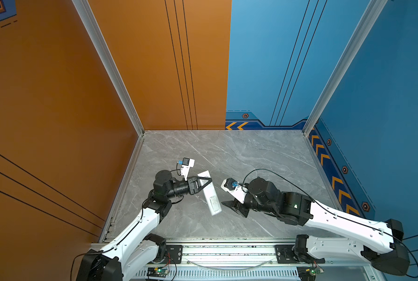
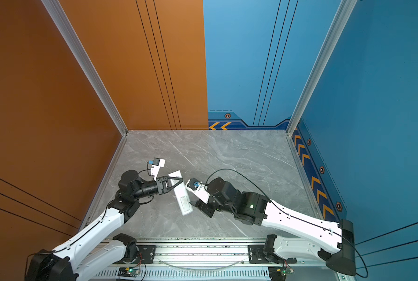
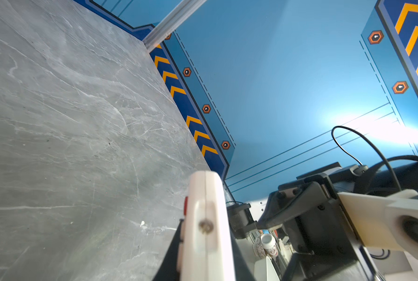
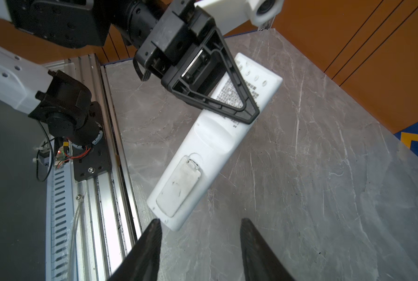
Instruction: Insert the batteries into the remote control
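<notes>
Nearest us, the right hand (image 4: 200,220) stood with its jaws apart and empty, just off the near end of the remote control (image 4: 198,150). The remote appeared lifted off the tabletop (image 1: 251,158), plain back up, with its cover (image 4: 178,187) seated over the battery recess. Farther along, the left hand (image 1: 209,180) was clamped across its body. We saw no batteries anywhere, so loading was either finished under that cover or not begun; we could not tell which. Both arms reached high towards the middle.
</notes>
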You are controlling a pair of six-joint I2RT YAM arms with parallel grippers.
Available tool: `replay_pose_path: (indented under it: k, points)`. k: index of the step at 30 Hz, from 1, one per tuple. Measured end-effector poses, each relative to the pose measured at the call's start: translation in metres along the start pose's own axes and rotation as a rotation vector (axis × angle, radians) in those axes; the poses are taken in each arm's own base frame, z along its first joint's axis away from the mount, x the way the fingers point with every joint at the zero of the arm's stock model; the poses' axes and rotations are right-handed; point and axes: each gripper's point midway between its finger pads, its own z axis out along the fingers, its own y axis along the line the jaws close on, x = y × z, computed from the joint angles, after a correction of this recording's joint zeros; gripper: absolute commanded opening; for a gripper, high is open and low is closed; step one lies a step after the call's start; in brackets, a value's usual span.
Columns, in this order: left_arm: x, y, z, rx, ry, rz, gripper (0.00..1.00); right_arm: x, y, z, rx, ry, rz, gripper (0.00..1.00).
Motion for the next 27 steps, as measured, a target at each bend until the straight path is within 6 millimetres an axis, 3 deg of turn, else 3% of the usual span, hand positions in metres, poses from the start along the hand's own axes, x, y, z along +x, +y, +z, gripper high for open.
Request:
replay_pose_path:
  k: [14,27]
  points:
    - [0.01,-0.019,0.005,0.073,0.076,0.018,0.0,0.024,0.007,0.016,-0.036,0.116,-0.063,0.48]
    - [0.015,-0.018,0.008,0.083,0.109,0.005,0.0,-0.016,0.031,-0.005,-0.082,0.06,-0.337,0.4]
